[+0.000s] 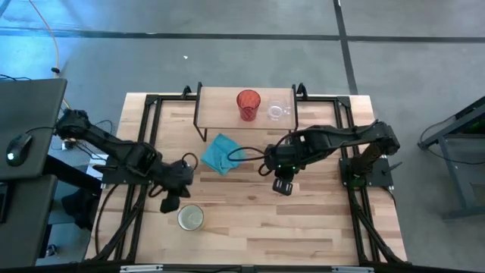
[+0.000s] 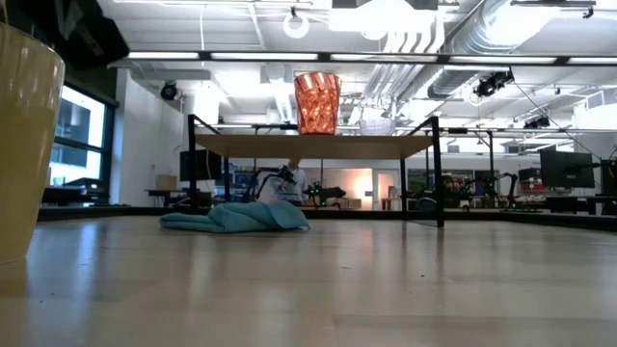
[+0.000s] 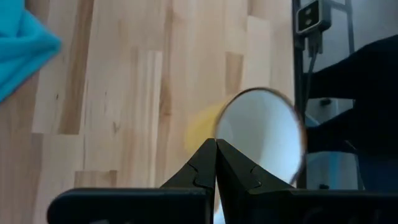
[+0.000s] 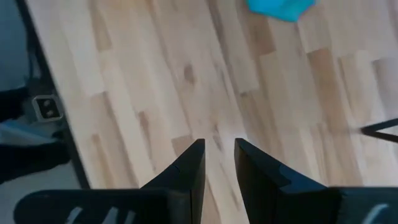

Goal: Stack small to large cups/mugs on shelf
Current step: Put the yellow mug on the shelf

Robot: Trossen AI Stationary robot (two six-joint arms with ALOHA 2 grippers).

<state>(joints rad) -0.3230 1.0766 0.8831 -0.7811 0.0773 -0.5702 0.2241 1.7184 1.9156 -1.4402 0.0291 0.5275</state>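
The cream-yellow mug [image 1: 190, 218] [image 2: 24, 145] stands upright on its base on the table near the near edge. Its white inside [image 3: 267, 137] shows just beyond my left gripper [image 3: 216, 146] [image 1: 170, 205], which is shut and hovers higher than the mug's rim. The red tumbler [image 1: 248, 104] [image 2: 317, 102] and the clear glass cup [image 1: 276, 111] stand side by side on the shelf [image 1: 220, 98] [image 2: 318, 146]. My right gripper [image 4: 219, 149] [image 1: 283, 187] is open over bare table at mid-right, holding nothing. My left gripper's shut fingertips [image 3: 208, 155] are well above the level of the mug's rim [image 3: 219, 127], coming from above and slanting down. They do not touch it. The mug stays on the table.
A teal cloth [image 1: 221, 153] [image 2: 241, 217] lies crumpled on the table in front of the shelf, between the two arms. The shelf stands on thin black legs [image 2: 441, 173] at the far edge. Bare wooden tabletop [image 1: 303, 227] stretches right of the mug.
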